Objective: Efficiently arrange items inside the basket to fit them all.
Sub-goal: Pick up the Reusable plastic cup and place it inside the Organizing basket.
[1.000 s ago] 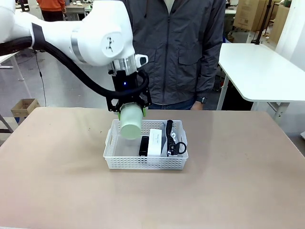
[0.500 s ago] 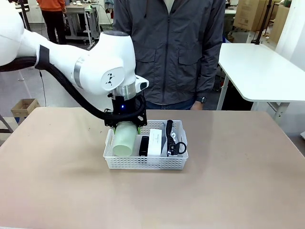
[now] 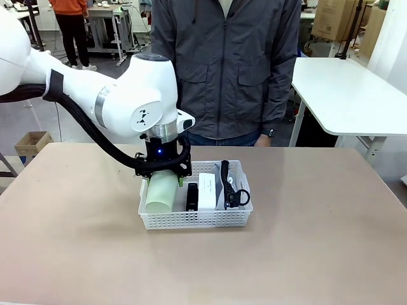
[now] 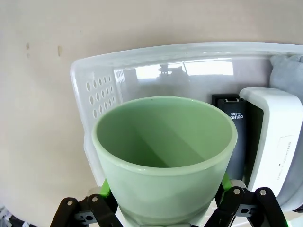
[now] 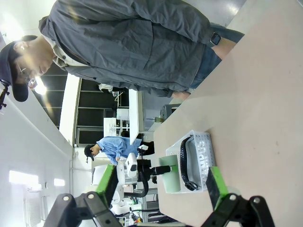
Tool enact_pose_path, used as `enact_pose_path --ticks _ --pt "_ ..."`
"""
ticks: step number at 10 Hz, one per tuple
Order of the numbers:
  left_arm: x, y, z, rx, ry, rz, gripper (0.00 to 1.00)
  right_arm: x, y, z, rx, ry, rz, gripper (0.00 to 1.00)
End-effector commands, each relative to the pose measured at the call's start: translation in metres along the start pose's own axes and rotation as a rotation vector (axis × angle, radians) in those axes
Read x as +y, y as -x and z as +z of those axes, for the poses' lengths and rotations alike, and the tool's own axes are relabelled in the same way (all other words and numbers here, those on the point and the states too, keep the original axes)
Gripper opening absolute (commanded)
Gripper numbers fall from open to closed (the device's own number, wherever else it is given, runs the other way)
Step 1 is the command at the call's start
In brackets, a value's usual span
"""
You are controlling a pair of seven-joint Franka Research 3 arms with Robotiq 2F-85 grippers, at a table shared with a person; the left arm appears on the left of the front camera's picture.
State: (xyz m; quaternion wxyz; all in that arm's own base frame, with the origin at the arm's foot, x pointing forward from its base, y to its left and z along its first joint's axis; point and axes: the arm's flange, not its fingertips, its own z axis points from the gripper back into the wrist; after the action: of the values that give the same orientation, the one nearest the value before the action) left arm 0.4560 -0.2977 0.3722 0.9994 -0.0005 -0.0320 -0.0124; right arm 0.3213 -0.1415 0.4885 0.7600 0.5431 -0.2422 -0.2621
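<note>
The basket (image 3: 196, 219) is a white plastic rectangle with lattice holes in its walls, sitting about mid-table, a bit left of centre. Inside it, left to right: the pale green cup (image 3: 159, 192), the black stapler (image 3: 191, 196), the white flat box (image 3: 206, 191) standing on edge, and the grey pouch (image 3: 234, 185) with its black strap looped over the top at the right end.

The left gripper (image 3: 163, 179) has come down into the left end of the basket and has its green pads clamped on the cup, jaws spread wide around the cup's body. The cup is tilted over, mouth toward the far side.

The left wrist view looks right down into the cup's empty mouth, and you can read small white print on the stapler beside it, which the front view is too far off to show. Its pouch is just a grey sliver at the edge.

The right wrist view shows the right gripper (image 5: 161, 184) hanging with jaws fully apart, gripping nothing. A person (image 3: 226, 63) in a grey jacket stands at the far side.
</note>
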Motion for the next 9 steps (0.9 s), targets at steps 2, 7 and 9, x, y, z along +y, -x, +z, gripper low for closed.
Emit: enact_pose_path --ticks 2,7,9 --pt "-0.001 -0.001 -0.0064 0.002 -0.015 -0.001 0.91 0.0049 -0.0008 -0.0003 -0.009 -0.028 -0.019 1.0" --pt "-0.0004 -0.0044 -0.0101 0.026 -0.005 -0.012 0.91 0.0049 -0.0008 -0.0003 -0.009 -0.028 -0.019 1.0" --pt "-0.0002 -0.0062 -0.0115 0.035 0.003 -0.018 0.91 0.0049 -0.0008 -0.0003 -0.009 -0.028 -0.019 1.0"
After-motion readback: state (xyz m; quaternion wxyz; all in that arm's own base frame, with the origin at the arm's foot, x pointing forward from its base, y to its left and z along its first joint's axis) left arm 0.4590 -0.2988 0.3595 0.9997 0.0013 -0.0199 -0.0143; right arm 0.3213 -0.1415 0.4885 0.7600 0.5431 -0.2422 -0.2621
